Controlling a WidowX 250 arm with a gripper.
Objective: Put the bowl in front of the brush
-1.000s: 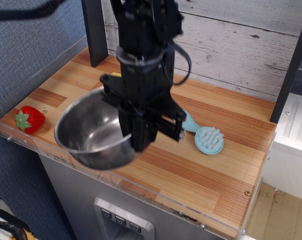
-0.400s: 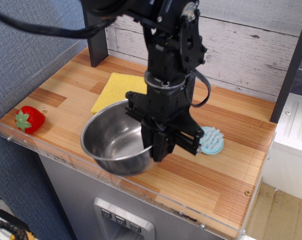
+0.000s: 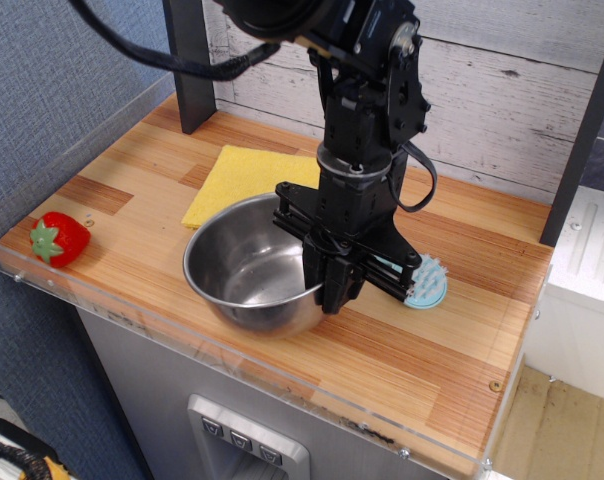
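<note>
The shiny steel bowl (image 3: 247,262) is near the counter's front edge, left of centre, with its right rim in my gripper (image 3: 332,292). The gripper is shut on that rim, one finger inside and one outside. The bowl's base looks close to or on the wood; I cannot tell which. The light blue brush (image 3: 425,282) lies just right of the gripper, bristled head up. Its handle is hidden behind the gripper.
A yellow cloth (image 3: 237,175) lies flat behind the bowl. A red strawberry toy (image 3: 58,239) sits at the front left corner. A clear acrylic lip (image 3: 232,355) runs along the front edge. A dark post (image 3: 190,60) stands at the back left.
My gripper has carried the bowl to the right and lower, from above the front left edge to just left of the brush. The brush and strawberry have not moved.
</note>
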